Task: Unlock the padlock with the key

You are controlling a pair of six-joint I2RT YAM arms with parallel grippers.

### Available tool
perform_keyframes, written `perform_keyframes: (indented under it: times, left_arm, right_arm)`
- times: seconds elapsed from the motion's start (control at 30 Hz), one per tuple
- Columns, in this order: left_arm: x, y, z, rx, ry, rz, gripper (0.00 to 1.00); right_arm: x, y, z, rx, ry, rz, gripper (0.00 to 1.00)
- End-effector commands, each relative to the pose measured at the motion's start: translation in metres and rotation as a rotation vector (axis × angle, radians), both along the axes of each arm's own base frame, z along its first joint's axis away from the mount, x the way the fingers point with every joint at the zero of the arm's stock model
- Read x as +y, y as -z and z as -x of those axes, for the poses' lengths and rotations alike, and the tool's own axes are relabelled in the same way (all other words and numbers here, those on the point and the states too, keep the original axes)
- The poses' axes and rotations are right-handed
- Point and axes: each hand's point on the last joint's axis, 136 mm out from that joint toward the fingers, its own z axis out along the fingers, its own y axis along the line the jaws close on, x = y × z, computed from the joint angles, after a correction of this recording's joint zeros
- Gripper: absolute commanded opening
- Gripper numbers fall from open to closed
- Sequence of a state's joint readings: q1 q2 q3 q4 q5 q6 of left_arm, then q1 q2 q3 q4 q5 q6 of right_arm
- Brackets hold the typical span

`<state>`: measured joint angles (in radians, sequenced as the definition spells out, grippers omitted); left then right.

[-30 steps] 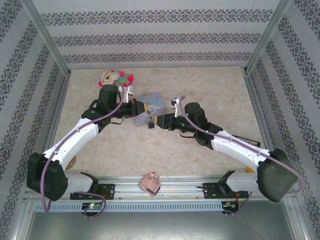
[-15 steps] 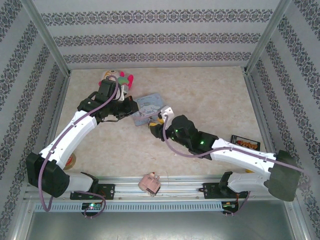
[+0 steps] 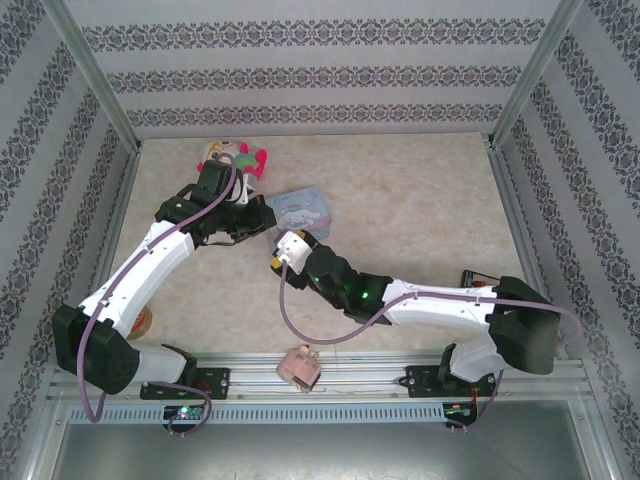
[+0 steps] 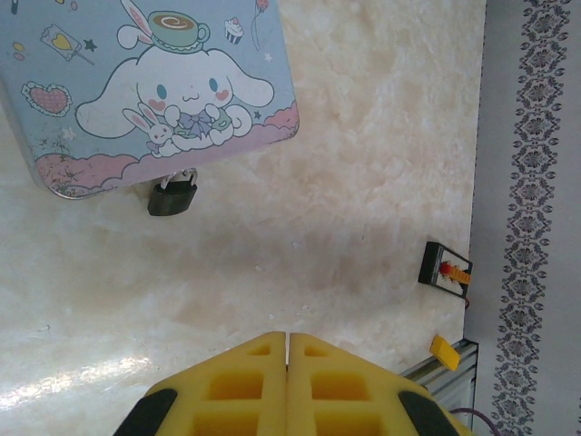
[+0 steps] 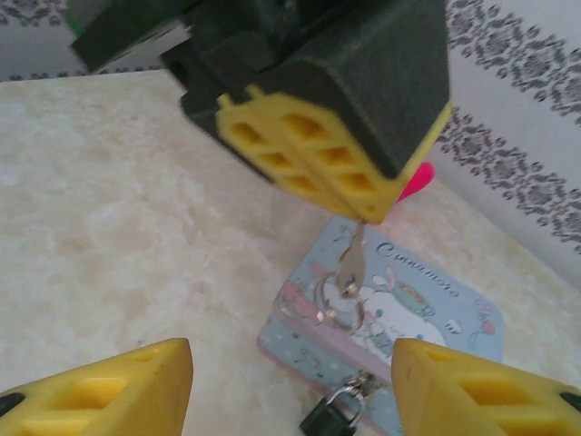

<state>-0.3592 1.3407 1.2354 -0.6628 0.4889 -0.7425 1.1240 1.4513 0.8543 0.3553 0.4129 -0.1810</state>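
Since left gripper (image 5: 363, 211) was clamped on key (image 5: 352, 263), key dangled at frame centre above tin (image 5: 427, 318), ring below, probably held out for right gripper to take. Padlock (image 5: 329, 420) lay on surface (image 5: 109, 227) at bottom centre, touching tin's near edge. Right gripper (image 5: 290, 386) stood with jaws apart at both lower corners, framing padlock, seemingly to take key from left gripper.

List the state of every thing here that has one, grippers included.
left gripper: shut on the key.
right gripper: open, nothing between its fingers.
key: dangling from the left gripper above the tin, not in the padlock.
padlock: shackle closed, hooked on the tin's edge.
tin: lid shut, flat on the table.
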Motion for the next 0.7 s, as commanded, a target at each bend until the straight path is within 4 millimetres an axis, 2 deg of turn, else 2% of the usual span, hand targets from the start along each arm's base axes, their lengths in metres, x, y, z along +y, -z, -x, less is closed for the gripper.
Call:
perform_keyframes:
  times: [0.0, 0.1, 0.43, 0.67]
  left_arm:
    - [0.0, 0.004, 0.008, 0.034, 0.007, -0.001, 0.0]
    - [-0.001, 0.003, 0.008, 0.035, 0.01, 0.001, 0.0]
    - [-0.005, 0.004, 0.01, 0.042, 0.032, 0.019, 0.0]
    - [-0.007, 0.005, 0.011, 0.048, 0.042, 0.026, 0.0]
  right_arm:
    - [0.004, -0.028, -0.011, -0.096, 0.049, -0.038, 0.57]
    - [0.005, -0.029, -0.013, -0.101, 0.053, -0.042, 0.52]
    - [0.004, -0.023, -0.029, -0.073, 0.077, -0.049, 0.46]
    - [0.002, -0.02, -0.035, -0.058, 0.088, -0.058, 0.32]
